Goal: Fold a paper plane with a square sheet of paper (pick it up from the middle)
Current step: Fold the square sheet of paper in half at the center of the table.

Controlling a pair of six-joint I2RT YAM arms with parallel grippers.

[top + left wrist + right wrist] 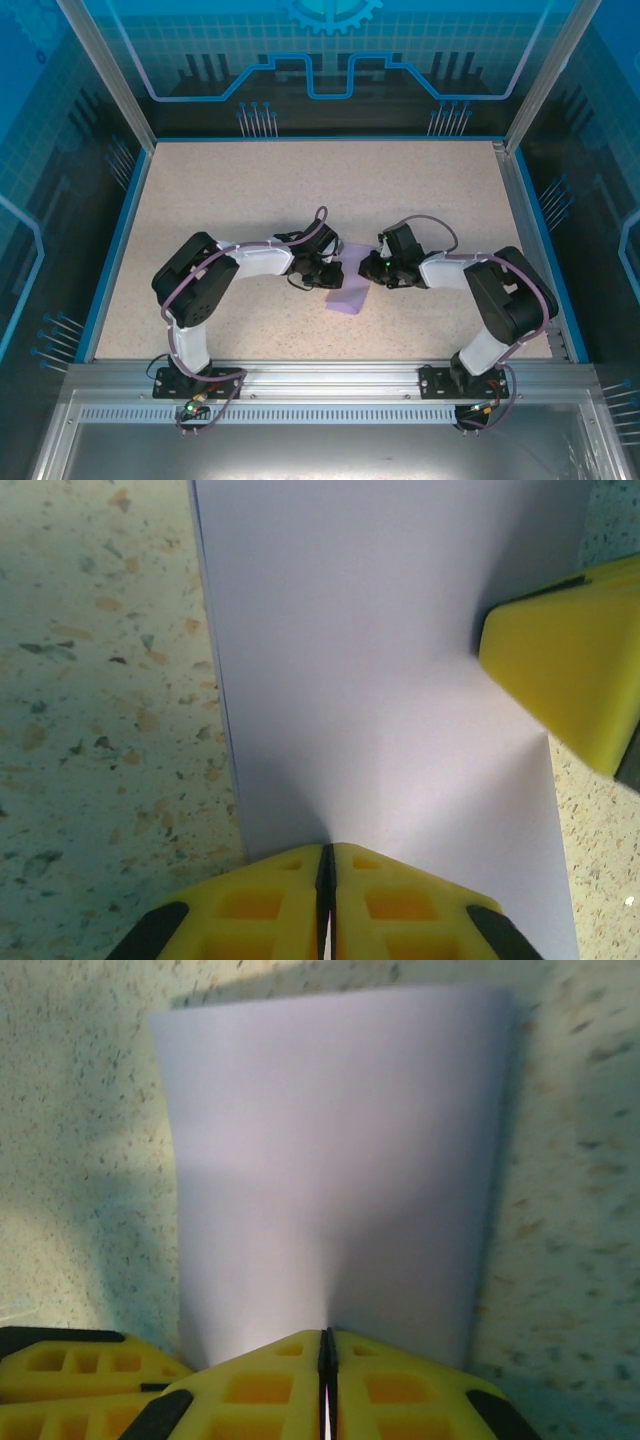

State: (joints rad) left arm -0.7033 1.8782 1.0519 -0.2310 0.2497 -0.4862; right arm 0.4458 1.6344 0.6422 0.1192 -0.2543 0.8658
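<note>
While both pairs of yellow fingers press flat together, left gripper (327, 852) is clamped on one side edge of the thin lavender-purple sheet of paper (380, 680); right gripper (326, 1335) is clamped on the opposite edge. Sheet sits between them, low at the speckled beige table (250, 190), long axis running away from the bases. Arms equally near. Only obstruction: each gripper crowds the other.

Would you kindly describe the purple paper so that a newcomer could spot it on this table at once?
On the speckled beige table, look near the middle, where the two black arms meet. The lavender paper sits there, pinched by the left gripper and right gripper: the one pale purple thing among black and yellow.
</note>
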